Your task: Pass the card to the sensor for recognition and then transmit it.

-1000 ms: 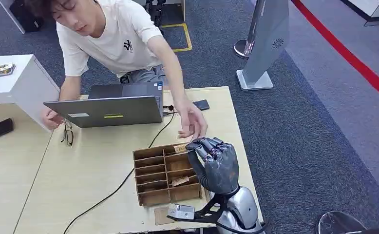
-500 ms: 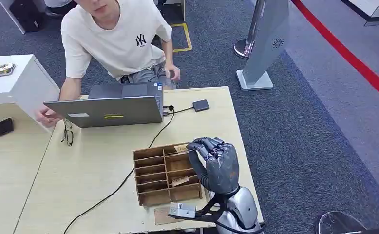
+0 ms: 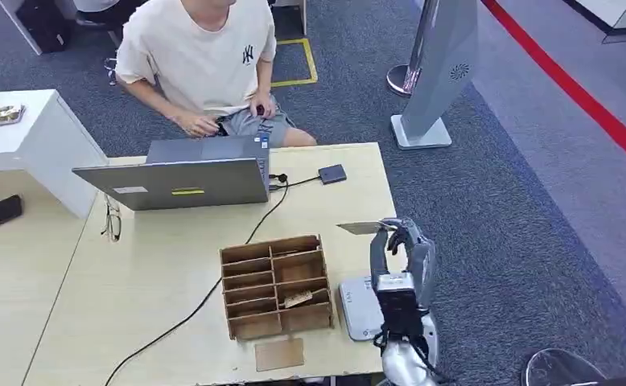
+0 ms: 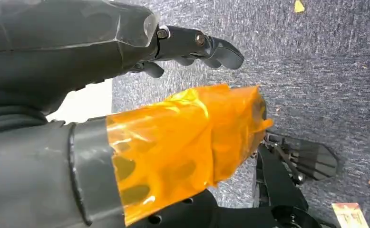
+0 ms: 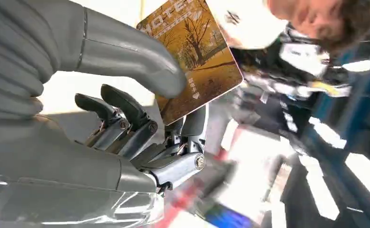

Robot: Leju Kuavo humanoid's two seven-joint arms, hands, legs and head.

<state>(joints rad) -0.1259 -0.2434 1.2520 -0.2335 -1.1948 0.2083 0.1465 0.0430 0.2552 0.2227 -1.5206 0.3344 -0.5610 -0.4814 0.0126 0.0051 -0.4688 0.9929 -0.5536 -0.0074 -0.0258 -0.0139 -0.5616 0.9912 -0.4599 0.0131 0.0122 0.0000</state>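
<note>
With card (image 3: 361, 228) pinched between thumb and fingers of right hand (image 3: 402, 249), raised above grey sensor (image 3: 360, 308), next: lower card onto sensor for reading.

You're looking at an office-like demo or test space — grey carpet (image 3: 495, 209) underfoot with a red barrier belt strung above it and yellow floor marking (image 3: 298, 60) taped on it. A pale wooden desk (image 3: 157, 281) carries an open laptop (image 3: 177, 181) with a trailing cable (image 3: 205, 297), and a person (image 3: 205, 64) sits behind it. A white cabinet (image 3: 36, 141) and a grey standing kiosk (image 3: 434, 72) flank the desk — working furniture, nothing domestic.
</note>
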